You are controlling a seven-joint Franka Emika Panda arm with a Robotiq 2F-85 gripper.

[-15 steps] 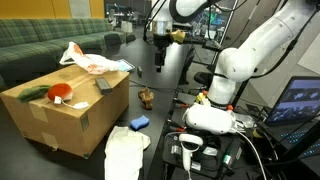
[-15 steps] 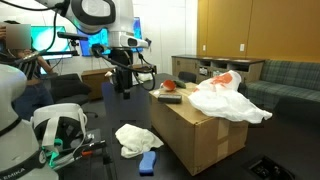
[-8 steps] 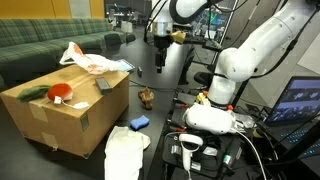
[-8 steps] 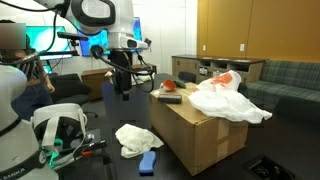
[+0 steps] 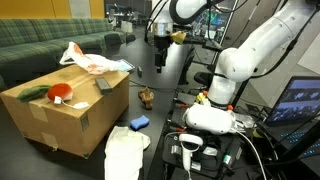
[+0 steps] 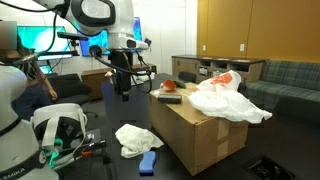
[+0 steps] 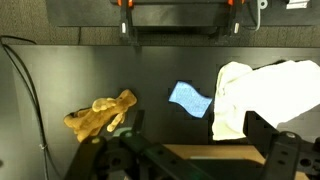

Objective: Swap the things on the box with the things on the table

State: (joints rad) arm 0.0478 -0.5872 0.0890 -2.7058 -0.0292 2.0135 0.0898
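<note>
The brown cardboard box (image 5: 62, 120) (image 6: 196, 138) stands on the black table (image 5: 165, 112) (image 7: 70, 70). On the box lie a white plastic bag (image 5: 90, 60) (image 6: 226, 100), a red thing (image 5: 60, 92) (image 6: 170, 87), a green thing (image 5: 33, 93) and a small dark item (image 5: 103, 85). On the table lie a white cloth (image 5: 125, 152) (image 6: 135, 137) (image 7: 265, 92), a blue sponge (image 5: 139, 122) (image 6: 148, 162) (image 7: 190, 98) and a brown toy (image 5: 146, 97) (image 7: 100, 113). My gripper (image 5: 159, 66) (image 6: 124, 93) (image 7: 195, 126) hangs open and empty, high above the table beside the box.
The robot's white base (image 5: 215, 118) and cabling (image 5: 200, 150) stand beside the cloth. A black cable (image 7: 25, 90) runs across the table. A green sofa (image 5: 40, 40) stands behind the box, a monitor (image 5: 300, 100) at the side. A person (image 6: 15, 40) sits near the screens.
</note>
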